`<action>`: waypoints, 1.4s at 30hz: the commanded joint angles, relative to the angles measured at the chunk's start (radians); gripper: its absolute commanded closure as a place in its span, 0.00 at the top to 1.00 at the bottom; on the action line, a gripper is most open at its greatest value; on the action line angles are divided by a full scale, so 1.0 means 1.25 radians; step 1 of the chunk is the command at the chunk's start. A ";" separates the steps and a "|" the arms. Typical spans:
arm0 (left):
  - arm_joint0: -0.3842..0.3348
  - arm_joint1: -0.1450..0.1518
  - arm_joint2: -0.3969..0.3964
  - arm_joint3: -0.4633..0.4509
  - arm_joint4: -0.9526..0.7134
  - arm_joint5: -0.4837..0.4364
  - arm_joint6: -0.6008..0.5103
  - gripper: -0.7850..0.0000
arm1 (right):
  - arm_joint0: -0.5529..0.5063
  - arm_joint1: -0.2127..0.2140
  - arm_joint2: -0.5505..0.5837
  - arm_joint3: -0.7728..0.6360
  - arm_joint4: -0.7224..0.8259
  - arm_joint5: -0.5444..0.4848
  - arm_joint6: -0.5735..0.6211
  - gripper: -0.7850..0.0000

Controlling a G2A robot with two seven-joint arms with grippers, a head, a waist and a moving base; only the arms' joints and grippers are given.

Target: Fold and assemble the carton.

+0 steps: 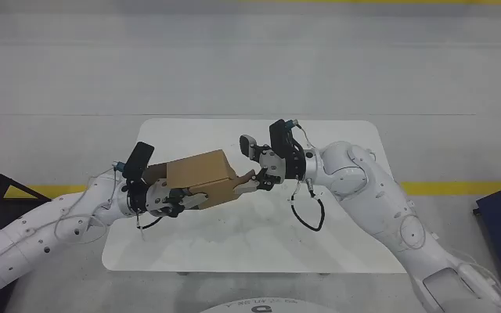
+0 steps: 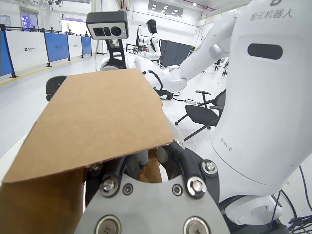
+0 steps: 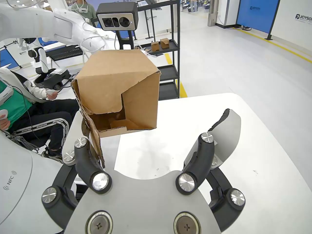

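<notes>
left claw (image 1: 171, 202): clamped on one end of the carton (image 1: 205, 176), fingertips hidden under cardboard. 
carton: brown, part-folded, held clear above the white worktop (image 1: 337, 235), between both claws. 
right claw (image 1: 257, 180): spread wide, one finger against a loose flap (image 3: 95, 142) at the open end.
</notes>
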 commanded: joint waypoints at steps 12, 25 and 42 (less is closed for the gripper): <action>0.005 -0.009 0.000 -0.013 0.028 0.000 0.000 0.00 | 0.004 0.007 0.034 0.053 0.075 -0.092 0.000 1.00; 0.002 -0.003 0.000 -0.038 0.036 0.000 0.000 0.00 | 0.012 0.010 0.025 0.060 0.072 -0.067 0.049 1.00; 0.010 -0.006 0.000 -0.064 0.072 0.000 0.000 0.00 | 0.093 -0.017 -0.078 0.115 0.129 -0.106 0.080 1.00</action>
